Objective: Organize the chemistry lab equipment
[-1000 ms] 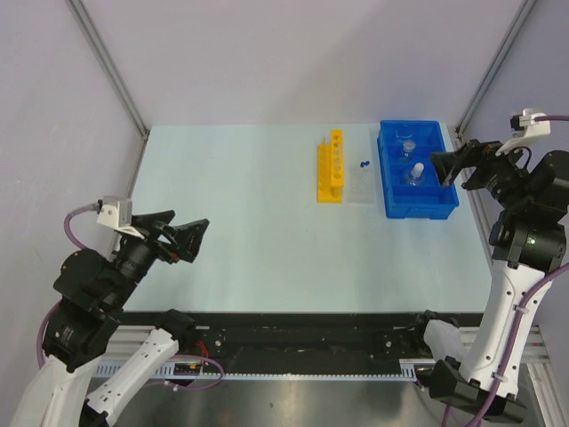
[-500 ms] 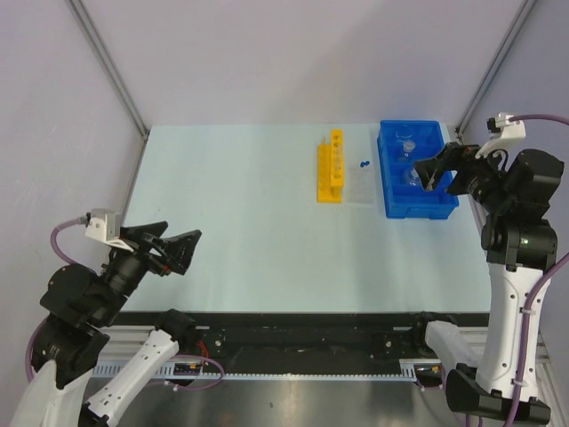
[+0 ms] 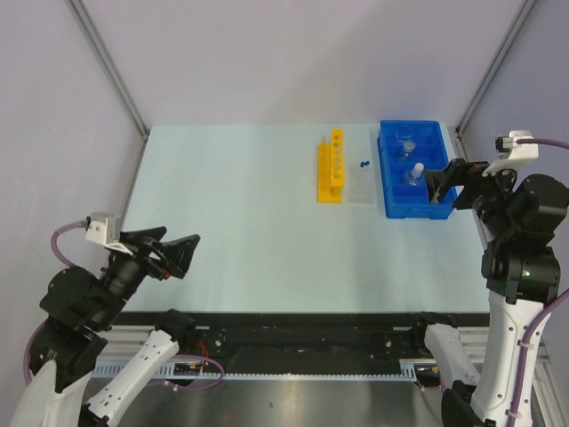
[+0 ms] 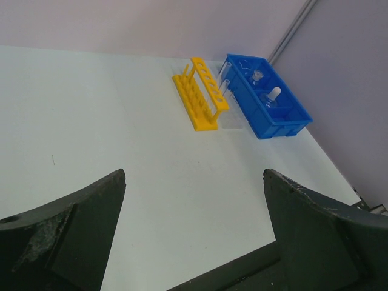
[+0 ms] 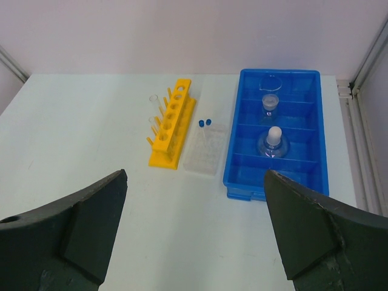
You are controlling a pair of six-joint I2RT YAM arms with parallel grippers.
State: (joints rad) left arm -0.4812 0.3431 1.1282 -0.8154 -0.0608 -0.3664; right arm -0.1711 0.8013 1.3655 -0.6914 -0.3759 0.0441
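Note:
The yellow holed tube rack (image 3: 331,167) (image 5: 171,124) stands at the back of the table with clear tubes in it. To its right lies the clear tray (image 3: 360,189) (image 5: 206,148), and the thin blue-capped tubes (image 5: 205,122) rest at its far end. The blue compartmented bin (image 3: 388,182) (image 5: 233,182) holds the stoppered flask (image 3: 415,173) (image 5: 274,140), a second small clear flask (image 5: 270,103) and the beaker (image 5: 271,82). My right gripper (image 3: 437,187) (image 5: 196,172) hovers open and empty at the bin's right side. At the near left, far from everything, my left gripper (image 3: 184,255) (image 4: 194,171) is open and empty.
The table (image 3: 249,222) is pale blue. Metal frame posts (image 3: 107,67) rise at its back corners, with grey walls behind. A black rail (image 3: 302,334) runs along the near edge between the arm bases.
The left arm has stayed near the near left edge. The right gripper swung in over the bin, then pulled back to its right rim. Both stayed open.

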